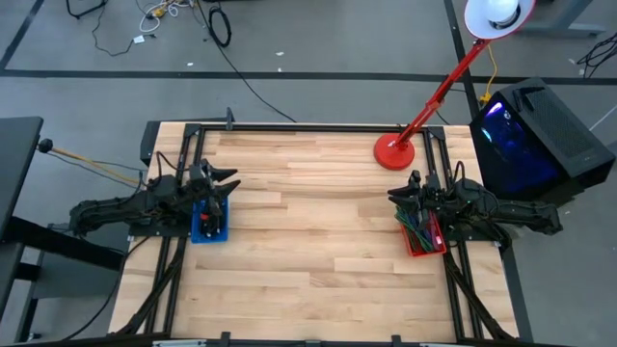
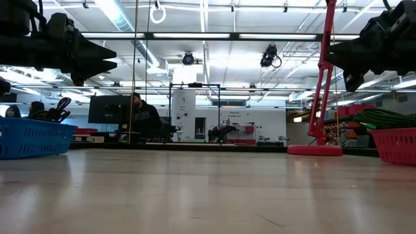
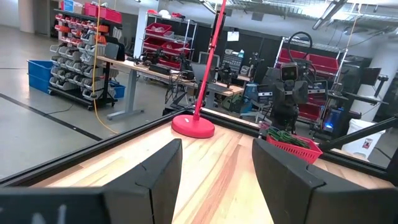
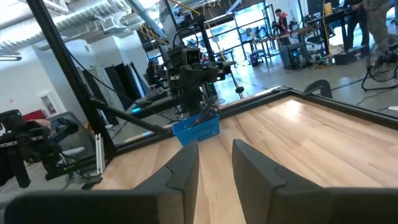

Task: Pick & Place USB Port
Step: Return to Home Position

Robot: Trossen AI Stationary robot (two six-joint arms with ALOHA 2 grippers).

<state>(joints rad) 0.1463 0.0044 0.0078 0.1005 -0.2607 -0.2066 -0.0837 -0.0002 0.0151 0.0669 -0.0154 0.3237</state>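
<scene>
- Wood boards make up the table (image 1: pixel 318 231), and a big workshop room with shelves and desks lies behind it.
- The left gripper (image 1: pixel 229 181) hangs in the air, high over the table. Its two fingers (image 3: pixel 155 180) stand wide apart and hold nothing.
- The blue basket (image 1: pixel 209 224) sits on the table right under the left gripper, a bit behind its tips.
- Dark things that look like black cables (image 1: pixel 214 216) lie inside the blue basket. In the low view some black ends poke up over its rim. I cannot tell how many there are.
- The right gripper (image 1: pixel 397 196) hangs in the air too, across the table, and it faces the left gripper. Its fingers (image 4: pixel 180 171) have a small gap between them, and nothing is in the gap.
- The red basket (image 1: pixel 424 239) sits under the right gripper, a bit behind its tips. Green cables (image 2: pixel 390 118) fill it up past the rim.
- A red lamp (image 1: pixel 395 151) stands on the table near the right gripper, off to one side of it.
- A black box (image 1: pixel 535 135) with a blue glow stands past the table edge, beside the right arm.
- A person (image 2: pixel 144 118) stands far off in the room, well behind both grippers.
</scene>
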